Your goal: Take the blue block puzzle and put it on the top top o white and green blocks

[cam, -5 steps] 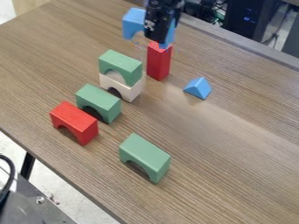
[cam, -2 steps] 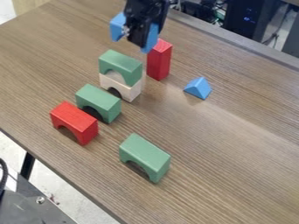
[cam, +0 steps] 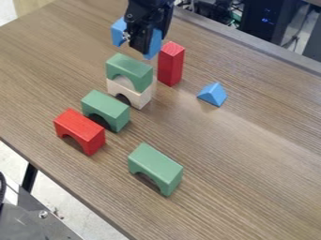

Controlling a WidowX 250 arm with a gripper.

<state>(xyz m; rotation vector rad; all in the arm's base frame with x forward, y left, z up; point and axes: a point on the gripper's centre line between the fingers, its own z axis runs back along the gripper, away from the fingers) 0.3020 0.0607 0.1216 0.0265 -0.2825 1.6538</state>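
My black gripper (cam: 139,47) hangs at the top of the view, shut on the blue arch block (cam: 153,44), whose two ends stick out on either side of it. The block is held in the air, just above and behind the stack. In that stack a green arch block (cam: 129,69) rests on a white arch block (cam: 130,93), which stands on the table. The gripper hides the middle of the blue block.
A red upright block (cam: 171,64) stands right of the stack, with a small blue triangular block (cam: 213,94) farther right. In front are a green arch (cam: 105,109), a red arch (cam: 80,131) and another green arch (cam: 155,168) on the wooden table (cam: 251,187).
The gripper and the blue block have moved left and slightly down in the view, from behind the red upright block to near the stack. The blocks on the table have stayed put.
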